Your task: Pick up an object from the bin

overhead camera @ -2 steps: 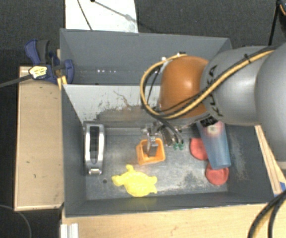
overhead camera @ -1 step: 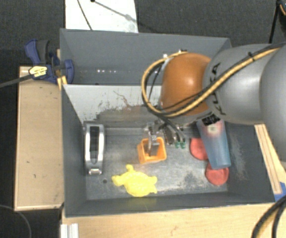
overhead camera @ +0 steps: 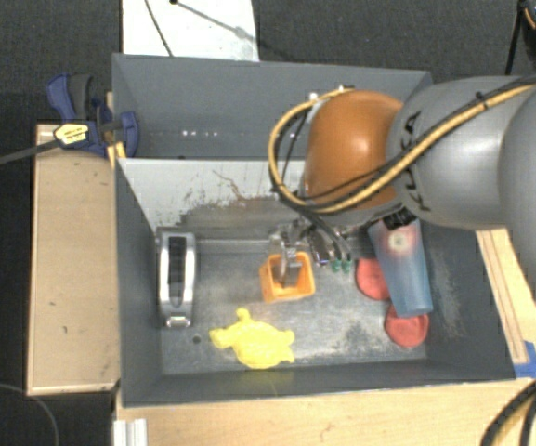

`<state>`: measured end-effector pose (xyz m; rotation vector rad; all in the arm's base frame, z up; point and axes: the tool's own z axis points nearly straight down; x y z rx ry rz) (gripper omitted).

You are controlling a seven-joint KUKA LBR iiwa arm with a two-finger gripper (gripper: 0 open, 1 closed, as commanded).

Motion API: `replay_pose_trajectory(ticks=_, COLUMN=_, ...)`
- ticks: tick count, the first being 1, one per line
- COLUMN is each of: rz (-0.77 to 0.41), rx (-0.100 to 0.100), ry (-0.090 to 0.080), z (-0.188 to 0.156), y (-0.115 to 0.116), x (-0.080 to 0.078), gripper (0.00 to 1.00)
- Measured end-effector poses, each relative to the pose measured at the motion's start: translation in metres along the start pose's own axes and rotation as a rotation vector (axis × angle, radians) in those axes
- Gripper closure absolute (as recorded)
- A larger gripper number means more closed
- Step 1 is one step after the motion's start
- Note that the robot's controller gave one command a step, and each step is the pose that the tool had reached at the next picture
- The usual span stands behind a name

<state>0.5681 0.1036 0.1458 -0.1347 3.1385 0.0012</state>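
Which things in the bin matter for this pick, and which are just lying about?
In play: tool, low over the orange block in the middle.
Lying about: yellow toy toward the view's bottom; silver-grey gadget at left; blue bottle and red discs at right.

A small orange block [overhead camera: 287,282] sits on the floor of the grey bin [overhead camera: 342,334], close to the middle and slightly toward 6 o'clock. It is boxy and bright, with a paler recess on its upper face, and it rests flat, turned a little off square with the bin walls. Its 12 o'clock edge lies right under the tool [overhead camera: 291,256], which covers part of its top. It stands by itself: a yellow toy [overhead camera: 254,342] lies near at 7 o'clock, and a red disc [overhead camera: 370,282] apart at 3 o'clock.
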Motion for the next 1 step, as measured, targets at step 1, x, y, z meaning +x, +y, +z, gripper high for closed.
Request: replay_pose_trajectory(ticks=1, rz=0.0, rx=0.0, ry=-0.002, z=-0.0134, y=0.0, x=-0.0006, gripper=1.0)
